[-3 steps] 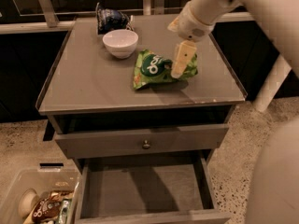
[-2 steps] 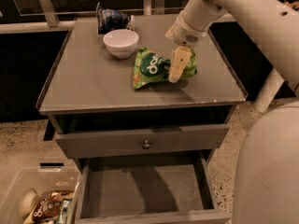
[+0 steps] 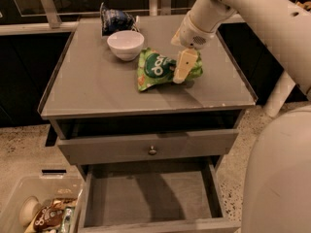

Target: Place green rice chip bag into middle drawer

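The green rice chip bag (image 3: 158, 69) lies on the grey cabinet top (image 3: 97, 86), right of centre, its dark round logo facing up. My gripper (image 3: 184, 67) hangs from the cream arm coming from the upper right and sits down on the bag's right half, covering part of it. A strip of green shows to the gripper's right. The middle drawer (image 3: 146, 195) is pulled out at the bottom of the view, with nothing on its flat grey floor. It lies below and in front of the bag.
A white bowl (image 3: 125, 43) and a dark blue snack bag (image 3: 115, 19) stand at the back of the top. A closed drawer front with a round knob (image 3: 152, 150) sits above the open drawer. A bin of snacks (image 3: 43, 215) is on the floor at left. My body (image 3: 282, 178) fills the right.
The gripper has come down and slightly left onto the bag's right half. The bag stays on the top, shifted very little.
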### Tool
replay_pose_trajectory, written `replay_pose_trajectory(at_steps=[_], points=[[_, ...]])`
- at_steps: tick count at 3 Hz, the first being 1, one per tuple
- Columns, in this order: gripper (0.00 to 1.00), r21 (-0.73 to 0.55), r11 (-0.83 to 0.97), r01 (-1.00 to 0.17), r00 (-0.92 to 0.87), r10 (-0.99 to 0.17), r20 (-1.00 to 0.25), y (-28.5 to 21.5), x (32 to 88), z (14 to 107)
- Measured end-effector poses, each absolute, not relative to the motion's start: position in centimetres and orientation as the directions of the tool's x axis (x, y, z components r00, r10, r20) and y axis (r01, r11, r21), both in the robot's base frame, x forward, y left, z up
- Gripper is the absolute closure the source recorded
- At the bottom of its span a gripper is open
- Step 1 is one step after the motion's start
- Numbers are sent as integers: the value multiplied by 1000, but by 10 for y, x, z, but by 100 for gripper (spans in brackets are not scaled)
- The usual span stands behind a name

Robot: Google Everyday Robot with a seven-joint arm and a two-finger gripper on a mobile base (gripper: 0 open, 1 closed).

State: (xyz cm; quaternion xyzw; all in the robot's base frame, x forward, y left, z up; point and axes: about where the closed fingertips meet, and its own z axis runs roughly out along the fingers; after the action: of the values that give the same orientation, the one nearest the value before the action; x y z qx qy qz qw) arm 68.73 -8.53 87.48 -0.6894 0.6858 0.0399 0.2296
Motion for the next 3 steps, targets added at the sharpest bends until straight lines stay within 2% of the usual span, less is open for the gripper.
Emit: replay_pose_trajectory(at_steps=[3], points=[[88, -262, 46, -964, 56, -927, -370, -85, 687, 875]])
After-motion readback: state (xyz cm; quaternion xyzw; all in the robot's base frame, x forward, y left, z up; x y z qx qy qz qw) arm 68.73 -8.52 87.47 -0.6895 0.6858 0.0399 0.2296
